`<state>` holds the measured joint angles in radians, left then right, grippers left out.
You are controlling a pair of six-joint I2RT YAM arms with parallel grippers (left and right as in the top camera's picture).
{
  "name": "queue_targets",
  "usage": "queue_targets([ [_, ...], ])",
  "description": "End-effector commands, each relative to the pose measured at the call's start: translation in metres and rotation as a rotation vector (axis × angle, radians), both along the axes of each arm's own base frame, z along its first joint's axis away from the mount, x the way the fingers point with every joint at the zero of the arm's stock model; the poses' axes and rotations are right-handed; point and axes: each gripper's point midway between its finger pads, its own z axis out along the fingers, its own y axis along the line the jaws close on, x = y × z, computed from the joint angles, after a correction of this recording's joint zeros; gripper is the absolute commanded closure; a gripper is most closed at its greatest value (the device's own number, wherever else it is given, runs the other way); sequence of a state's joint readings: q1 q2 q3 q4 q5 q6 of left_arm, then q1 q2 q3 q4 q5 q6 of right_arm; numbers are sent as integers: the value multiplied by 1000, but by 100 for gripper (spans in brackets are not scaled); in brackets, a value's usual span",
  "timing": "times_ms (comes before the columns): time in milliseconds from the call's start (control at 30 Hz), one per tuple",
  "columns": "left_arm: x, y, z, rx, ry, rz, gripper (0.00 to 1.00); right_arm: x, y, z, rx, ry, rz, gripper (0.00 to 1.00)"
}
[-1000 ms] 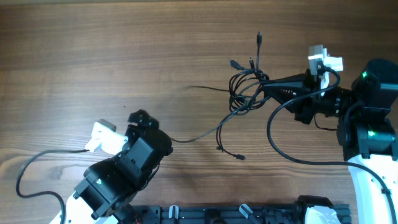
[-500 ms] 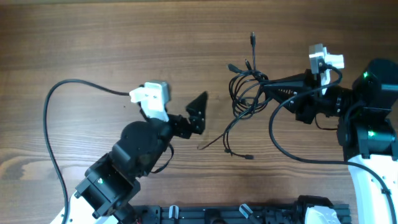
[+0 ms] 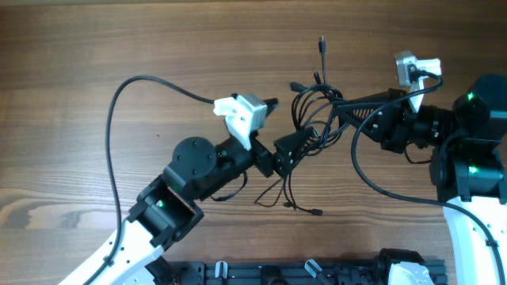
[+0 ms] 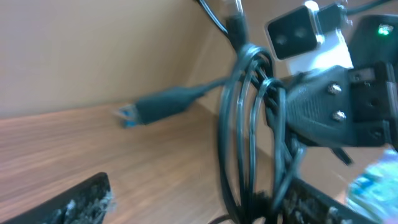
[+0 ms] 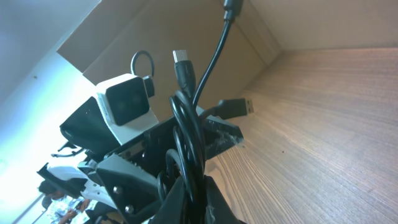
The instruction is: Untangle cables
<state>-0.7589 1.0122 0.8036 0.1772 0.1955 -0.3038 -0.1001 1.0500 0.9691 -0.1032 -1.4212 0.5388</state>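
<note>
Overhead view: right gripper [image 3: 336, 108] clenched on the cables [image 3: 310, 101], holding the tangled bunch right of the table's [image 3: 119, 47] centre, likely as an anchor. Left gripper [image 3: 288, 131] is spread wide around the loops, not yet gripping.

A brown wooden counter [image 3: 119, 47] fills the overhead view, its grain running from side to side in darker and lighter streaks. A black rail [image 3: 238, 273] with small pale clips lies along the counter's near edge. In the two wrist views the same wood surface shows close up, and plain tan panels [image 4: 93, 50] rise behind it, meeting at a corner. The upper left of the right wrist view is a washed-out pale blue blur [image 5: 37, 37]; what it is cannot be told.
</note>
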Motion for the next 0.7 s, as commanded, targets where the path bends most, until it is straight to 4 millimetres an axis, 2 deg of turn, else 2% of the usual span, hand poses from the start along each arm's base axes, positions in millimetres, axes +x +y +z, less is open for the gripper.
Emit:
queue_targets([
  [0, -12, -17, -1, 1, -12, -125, 20, -5, 0, 4, 8, 1, 27, 96],
  [67, -4, -18, -10, 17, 7, -100, 22, -8, 1, 4, 11, -2, 47, 96],
  [100, 2, -17, -13, 24, 12, -68, 29, -9, 1, 5, 12, -2, 53, 96],
  [167, 26, -2, -18, 34, 22, 95, 56, -10, 1, 5, 13, -1, 57, 96],
  [200, 36, 7, -19, 35, 26, 171, 65, -10, 1, 5, 13, -2, 61, 96],
  [233, 45, 17, -20, 17, 54, 250, 66, -11, 2, 5, 14, -2, 65, 96],
  [267, 50, 23, -18, -15, 76, 298, 59, -11, 2, 5, 14, -3, 65, 96],
  [333, 45, 17, -14, -28, 68, 251, 55, -11, 2, 5, 13, -4, 64, 96],
  [500, 16, -7, 4, -72, 28, 34, 51, -7, 1, 8, 4, -48, 47, 96],
  [567, 8, -7, 13, -83, 6, 3, 53, 3, -2, 8, -6, -57, -15, 96],
  [600, 2, -1, 24, -96, -25, 3, 53, 8, -3, 8, -11, -66, -45, 96],
  [667, -8, 9, 35, -61, -105, 5, 45, 14, -5, 8, -16, -67, -81, 96],
])
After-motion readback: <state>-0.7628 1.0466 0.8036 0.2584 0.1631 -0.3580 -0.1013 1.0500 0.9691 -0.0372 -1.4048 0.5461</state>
